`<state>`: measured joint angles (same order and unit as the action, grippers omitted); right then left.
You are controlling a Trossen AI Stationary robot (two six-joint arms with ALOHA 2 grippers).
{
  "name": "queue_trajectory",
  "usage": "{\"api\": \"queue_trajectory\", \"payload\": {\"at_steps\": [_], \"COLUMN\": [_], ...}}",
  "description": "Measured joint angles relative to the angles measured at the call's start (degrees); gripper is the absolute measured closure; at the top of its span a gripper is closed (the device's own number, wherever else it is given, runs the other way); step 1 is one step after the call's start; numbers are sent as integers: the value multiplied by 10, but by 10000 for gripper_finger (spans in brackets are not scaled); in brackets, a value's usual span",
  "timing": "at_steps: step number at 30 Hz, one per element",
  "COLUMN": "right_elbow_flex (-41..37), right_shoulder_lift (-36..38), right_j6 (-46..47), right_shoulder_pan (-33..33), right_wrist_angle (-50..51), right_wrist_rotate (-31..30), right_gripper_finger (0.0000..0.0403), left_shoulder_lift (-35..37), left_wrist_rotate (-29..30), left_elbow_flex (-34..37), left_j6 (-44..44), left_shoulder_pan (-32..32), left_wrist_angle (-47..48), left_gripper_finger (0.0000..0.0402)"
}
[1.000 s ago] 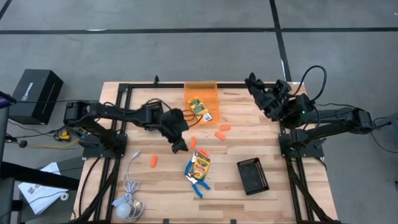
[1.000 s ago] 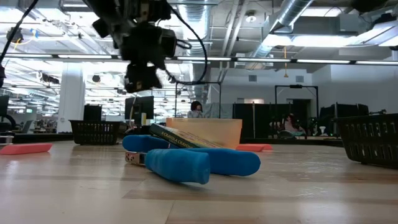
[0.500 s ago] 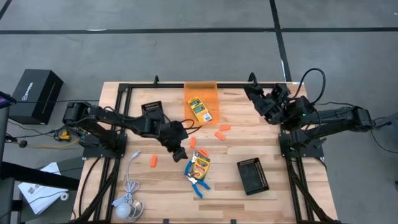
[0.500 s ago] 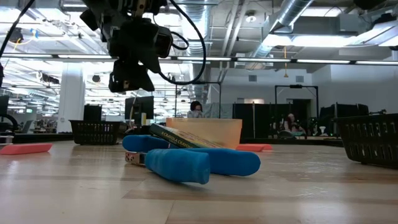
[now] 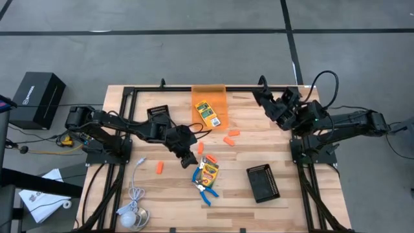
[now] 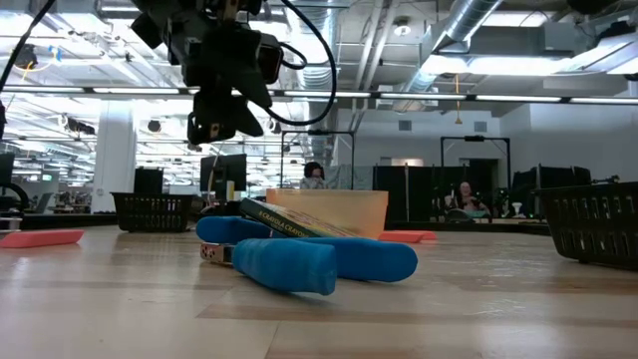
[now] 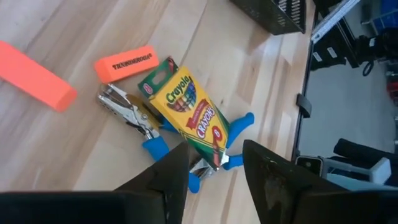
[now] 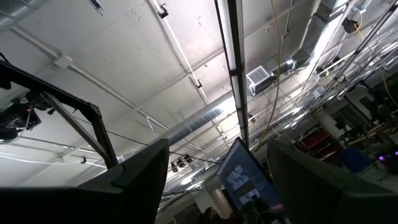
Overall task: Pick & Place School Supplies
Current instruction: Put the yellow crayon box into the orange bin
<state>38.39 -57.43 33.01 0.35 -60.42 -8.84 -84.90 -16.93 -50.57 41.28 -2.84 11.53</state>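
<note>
A yellow-and-green crayon box lies on top of the blue-handled tool near the table's middle. The left wrist view shows both the crayon box and the tool. A second crayon box lies in the orange bin. Short orange pieces lie scattered on the wood. My left gripper hovers open just left of the first box, slanting down, its fingers above the table. My right gripper is open at the far right, raised and pointing upward.
One black tray sits at the near right and another at the far left. A white cable with a round puck lies at the near left corner. An orange eraser lies beside the crayon box.
My left gripper has swung toward the table's near edge, closer to the crayon box on the tool, and has rolled a little. Nothing on the table has moved.
</note>
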Motion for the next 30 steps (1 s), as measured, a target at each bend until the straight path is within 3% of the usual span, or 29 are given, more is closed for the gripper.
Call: {"api": "queue_trajectory", "payload": {"at_steps": [16,24,30], "right_elbow_flex": [0,0,0], "right_shoulder_lift": [0,0,0], "right_j6": [-13,30,30], "right_shoulder_pan": [-52,-94,-99], "right_wrist_angle": [-8,0,0], "right_wrist_rotate": [2,90,105], "right_gripper_finger": [143,143,143], "left_shoulder_lift": [-6,-59,-97], "left_wrist_rotate": [17,28,25], "left_elbow_flex": [0,0,0], "left_j6": [85,206,258], "left_shoulder_pan": [-11,-33,-43], "left_wrist_angle": [-4,-32,-109], "left_gripper_finger": [270,265,245]}}
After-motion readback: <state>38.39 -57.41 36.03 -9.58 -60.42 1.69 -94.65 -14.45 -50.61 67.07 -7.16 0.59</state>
